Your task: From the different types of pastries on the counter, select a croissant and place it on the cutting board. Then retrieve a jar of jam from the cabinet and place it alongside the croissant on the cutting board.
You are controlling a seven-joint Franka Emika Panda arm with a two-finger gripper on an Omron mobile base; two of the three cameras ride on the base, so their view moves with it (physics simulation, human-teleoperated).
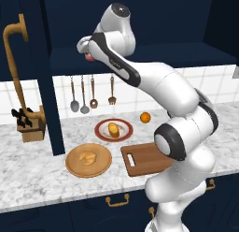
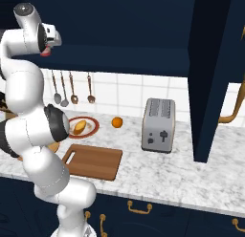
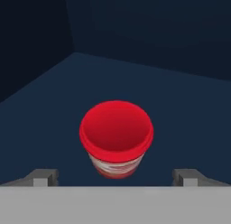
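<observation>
The red jar of jam (image 3: 116, 137) stands on the floor of the navy cabinet (image 3: 135, 38), just ahead of my gripper (image 3: 116, 178). My fingertips (image 3: 43, 177) are spread wider than the jar and do not touch it, so the gripper is open. From the left base view my gripper (image 1: 86, 52) is up at the cabinet (image 1: 163, 20) shelf, with the jar (image 1: 89, 58) a red spot beside it. The croissant (image 1: 87, 157) lies on a round tan plate (image 1: 74, 168). To its right, the cutting board (image 1: 144, 158) lies bare on the counter (image 1: 37, 179).
An oblong pastry (image 1: 113, 129) sits on a red-rimmed plate (image 1: 100, 132), with an orange (image 1: 145, 117) behind the board. A knife block (image 1: 30, 126) stands left. A toaster (image 2: 159, 125) stands right of the board. Utensils (image 1: 84, 95) hang on the tiled wall.
</observation>
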